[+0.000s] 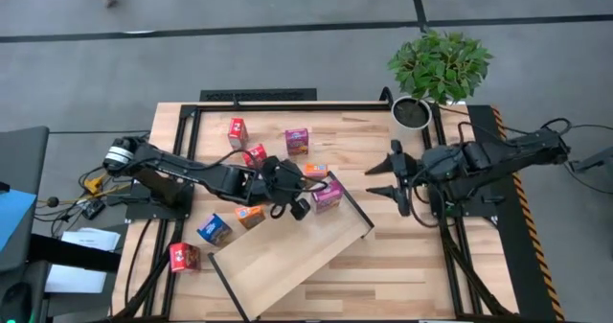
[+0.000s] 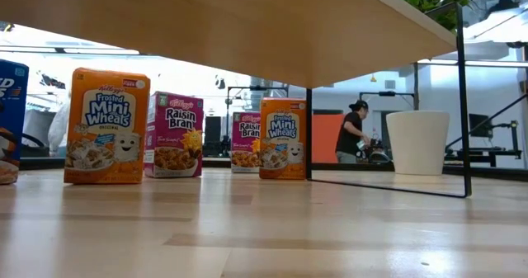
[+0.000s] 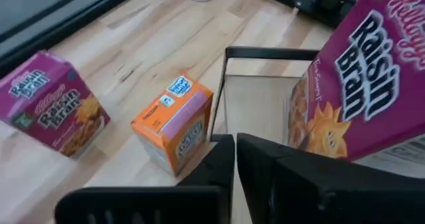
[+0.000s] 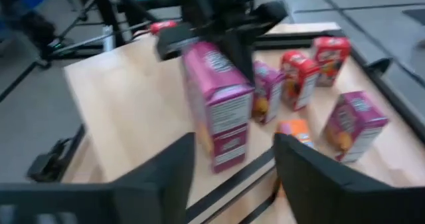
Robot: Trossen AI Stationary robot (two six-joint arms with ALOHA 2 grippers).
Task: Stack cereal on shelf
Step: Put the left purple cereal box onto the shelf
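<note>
The shelf (image 1: 287, 256) lies slantwise on the table, a pale board in a black frame. A magenta cereal box (image 1: 328, 194) stands upright on the shelf's far right end (image 4: 219, 111). My left gripper (image 1: 299, 205) is shut right beside this box (image 3: 358, 84), its fingers (image 3: 219, 164) above the shelf's frame (image 3: 265, 52). An orange box (image 3: 174, 121) and another magenta box (image 3: 53, 111) stand on the table past it. More red, orange and blue boxes (image 1: 215, 229) stand around the left arm. My right gripper (image 1: 388, 181) hovers open to the right (image 4: 232, 177). My left gripper's shut fingers stand close against the magenta box's printed front (image 3: 312, 117), near its lower edge. I cannot tell whether they touch it. The box stands upright on the shelf board.
A potted plant (image 1: 436, 69) in a white pot (image 2: 417, 142) stands at the table's far right corner. Red boxes (image 1: 238, 131) stand near the far edge. The shelf's underside (image 2: 247, 22) spans the low view, where a person (image 2: 353, 131) stands in the room behind.
</note>
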